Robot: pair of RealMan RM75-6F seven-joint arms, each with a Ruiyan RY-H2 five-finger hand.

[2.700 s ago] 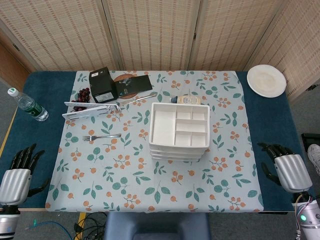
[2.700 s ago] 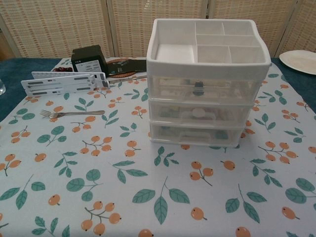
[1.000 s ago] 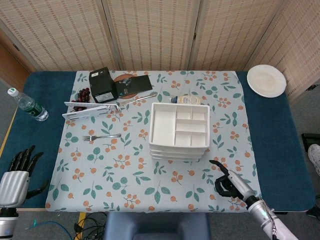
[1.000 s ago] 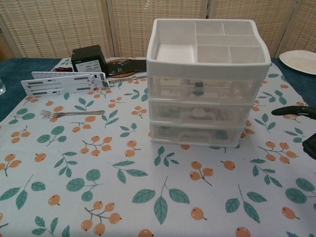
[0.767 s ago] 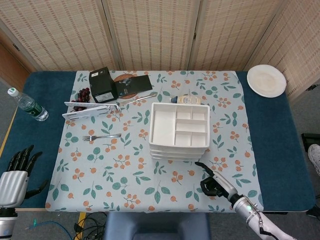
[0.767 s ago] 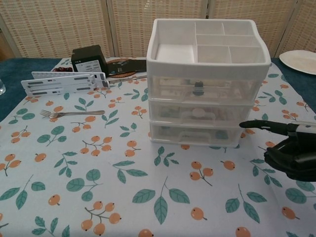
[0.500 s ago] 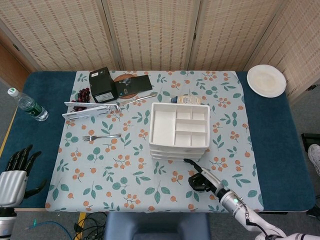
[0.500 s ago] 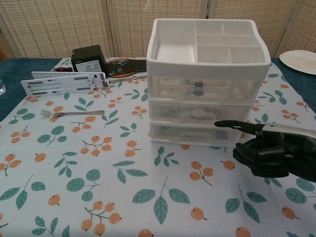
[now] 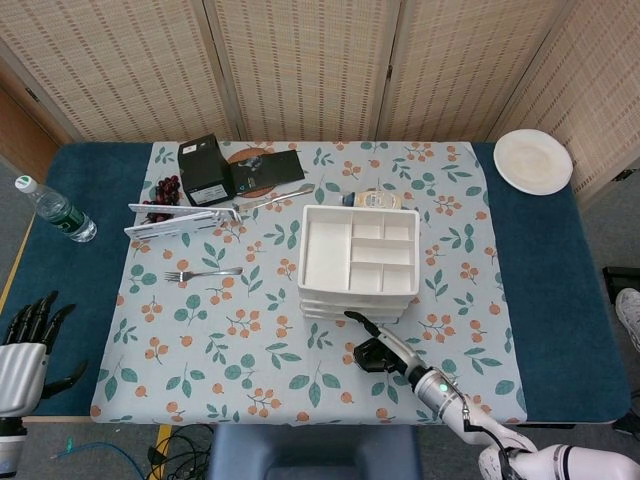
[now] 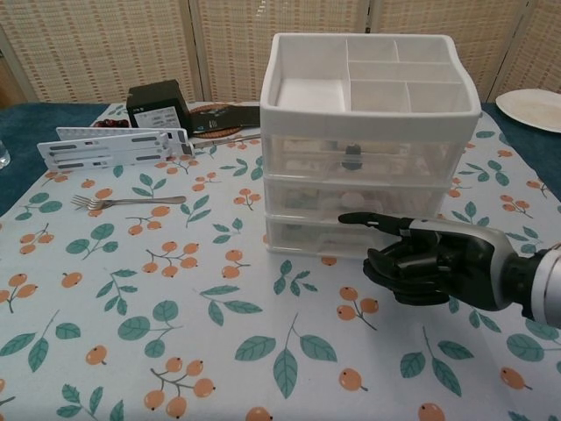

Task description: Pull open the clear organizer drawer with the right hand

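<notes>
Right hand [image 10: 429,259] hovers just in front of the clear organizer [image 10: 368,149] at mid-table, one finger extended toward the lower drawers [image 10: 346,230], the rest curled in, grasping nothing. All drawers look closed. Judgement: hook the extended fingertip under the drawer handle, then pull straight toward the robot, low and level, so the organizer does not slide. Left hand [image 9: 25,350] rests released at the table's near-left edge.

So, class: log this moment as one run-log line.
right robot hand: one finger out, others curled, in front of organizer lower drawers | drawers: all closed | left robot hand: open at table edge
</notes>
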